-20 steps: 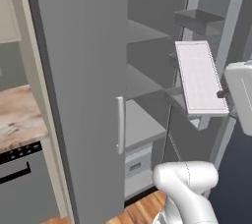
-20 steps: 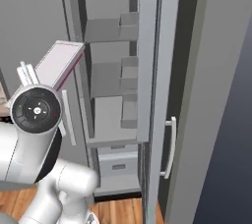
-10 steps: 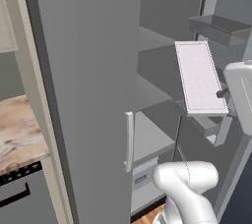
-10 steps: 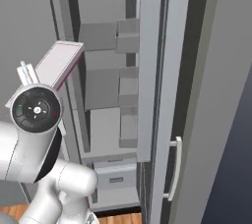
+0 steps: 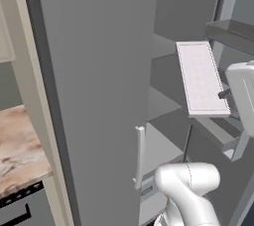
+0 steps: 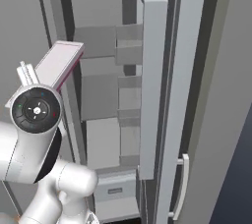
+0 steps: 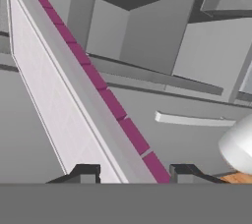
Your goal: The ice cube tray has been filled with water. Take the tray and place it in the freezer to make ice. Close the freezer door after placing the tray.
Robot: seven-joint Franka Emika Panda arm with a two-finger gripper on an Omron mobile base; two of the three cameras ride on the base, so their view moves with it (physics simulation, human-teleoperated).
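The gripper pinches the ice cube tray by its near end, a finger on each side; the tray is flat, pale pink with dark pink edge blocks, held up before the open freezer; its grey shelves sit at 12 o'clock; the tray's water is hard to make out.

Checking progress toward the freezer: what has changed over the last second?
The whole picture has shifted in both base views, so the base drove closer to the open freezer; the things themselves did not move. The tool stays shut on the ice cube tray, held out toward the shelves.
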